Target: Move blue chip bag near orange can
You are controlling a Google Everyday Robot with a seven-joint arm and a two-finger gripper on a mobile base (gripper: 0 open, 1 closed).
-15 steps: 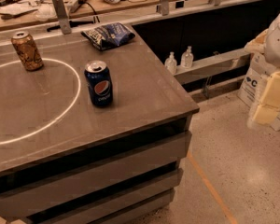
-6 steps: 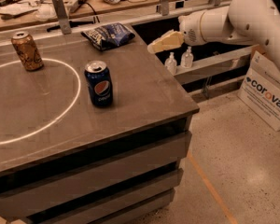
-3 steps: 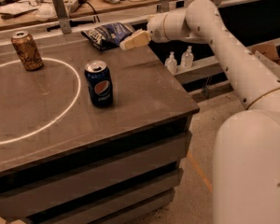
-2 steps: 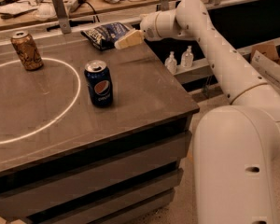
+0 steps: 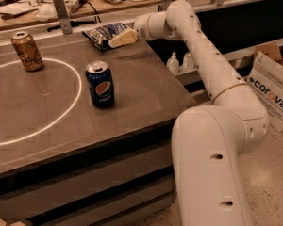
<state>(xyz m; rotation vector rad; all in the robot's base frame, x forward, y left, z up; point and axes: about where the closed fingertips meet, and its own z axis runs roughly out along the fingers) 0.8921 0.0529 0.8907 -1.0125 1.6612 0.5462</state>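
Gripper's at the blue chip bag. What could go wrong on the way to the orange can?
1. The gripper sits at the right edge of the crumpled dark blue foil chip bag, near the back edge of the grey table; a poor grasp might shove it rather than lift it.
2. The upright dark blue Pepsi can stands close to the leftward sweep of the arm and might be knocked.
3. The upright brownish-orange metal can could tip if the bag lands against it.

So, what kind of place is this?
Probably a lab or workshop: a cluttered workbench behind the table, and a cardboard box on the floor. The gripper is at the chip bag, near the table's far edge.
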